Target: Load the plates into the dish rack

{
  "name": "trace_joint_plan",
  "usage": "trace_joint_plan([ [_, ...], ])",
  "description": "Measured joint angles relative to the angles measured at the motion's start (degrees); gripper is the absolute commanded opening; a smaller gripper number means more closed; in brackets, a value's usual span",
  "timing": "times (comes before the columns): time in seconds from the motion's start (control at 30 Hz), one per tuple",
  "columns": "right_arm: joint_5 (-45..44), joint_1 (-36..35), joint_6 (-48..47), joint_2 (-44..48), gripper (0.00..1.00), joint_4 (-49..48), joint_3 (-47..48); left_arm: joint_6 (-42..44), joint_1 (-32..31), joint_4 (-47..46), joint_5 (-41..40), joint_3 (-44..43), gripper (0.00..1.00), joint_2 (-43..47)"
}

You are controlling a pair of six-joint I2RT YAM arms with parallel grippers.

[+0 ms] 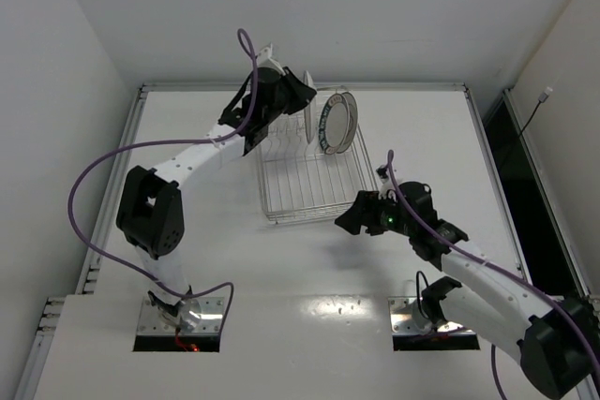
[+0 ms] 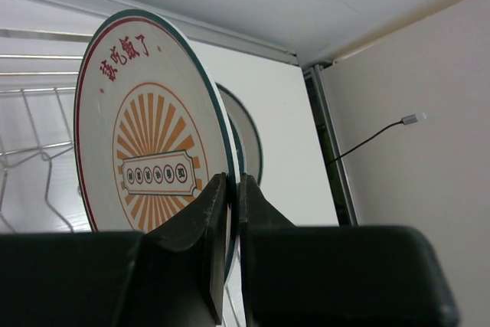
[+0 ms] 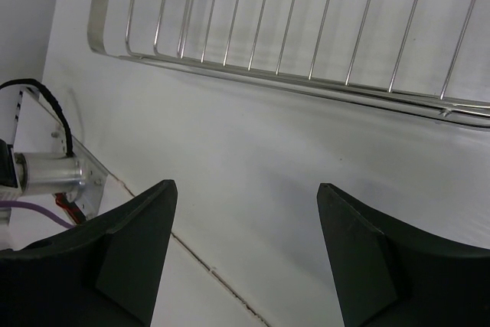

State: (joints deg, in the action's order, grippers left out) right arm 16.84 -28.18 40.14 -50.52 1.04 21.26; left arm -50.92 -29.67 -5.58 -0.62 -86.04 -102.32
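left end effector (image 2: 232, 187) grips sunburst plate (image 2: 145, 112) half-hiding second plate (image 2: 249, 143); right end effector (image 3: 245, 198) wide.

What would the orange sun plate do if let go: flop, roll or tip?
It probably won't flop: the orange sun plate stands stiff though the left gripper pinches only its rim. It is round and upright on edge, so it could roll or tip unless the dish rack wires catch it. It looks glossy, maybe slippery.
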Motion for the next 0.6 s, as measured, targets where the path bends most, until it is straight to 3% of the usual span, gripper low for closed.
trace_joint_plan([
  [0.23, 1.7, 1.6, 0.0, 0.0, 0.71, -1.1, -0.8, -1.3, -3.0, -2.0, -0.5, -4.1, 0.0, 0.0],
  [0.6, 3.8, 3.7, 0.0, 0.0, 0.71, -2.1, -1.8, -2.5, -4.4, -2.2, -2.8, -3.6, 0.0, -0.3],
])
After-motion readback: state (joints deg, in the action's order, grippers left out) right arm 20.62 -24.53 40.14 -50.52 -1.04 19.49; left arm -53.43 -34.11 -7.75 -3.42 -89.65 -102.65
